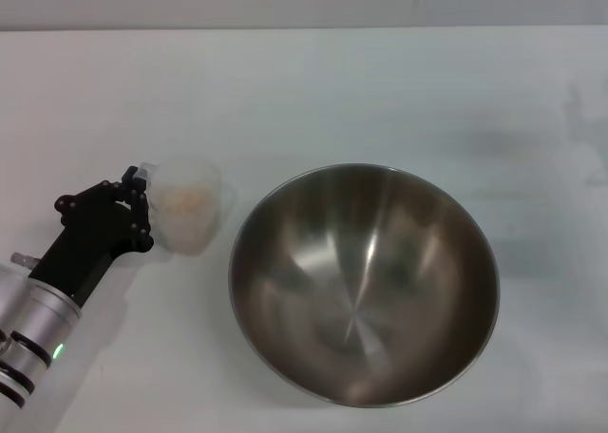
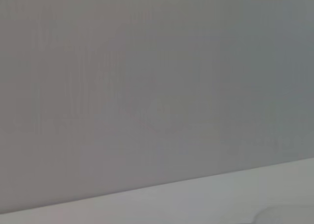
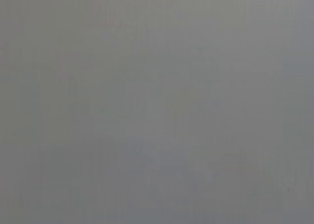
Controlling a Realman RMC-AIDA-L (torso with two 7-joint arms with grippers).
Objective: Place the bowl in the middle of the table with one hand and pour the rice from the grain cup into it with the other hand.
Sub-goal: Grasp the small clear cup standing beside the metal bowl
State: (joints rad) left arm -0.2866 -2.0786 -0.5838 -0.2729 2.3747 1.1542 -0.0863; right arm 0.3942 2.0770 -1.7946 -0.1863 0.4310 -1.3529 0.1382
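left pincer [image 1: 139, 197] seemingly at grain cup [image 1: 187, 208], grip obscured

shiny steel bowl [image 1: 364, 283], translucent plastic cup [image 1: 187, 208]

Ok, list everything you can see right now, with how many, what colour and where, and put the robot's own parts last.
bowl: one, shiny grey steel, empty, on the table a little right of centre, near the front edge.
grain cup: one, translucent clear plastic, just left of the bowl, apart from it.
rice: one pale beige heap, inside the grain cup.
table: one, plain white, filling almost the whole head view.
left gripper: one, black, on a silver-and-black arm, at the grain cup's left side.
right gripper: not in view.
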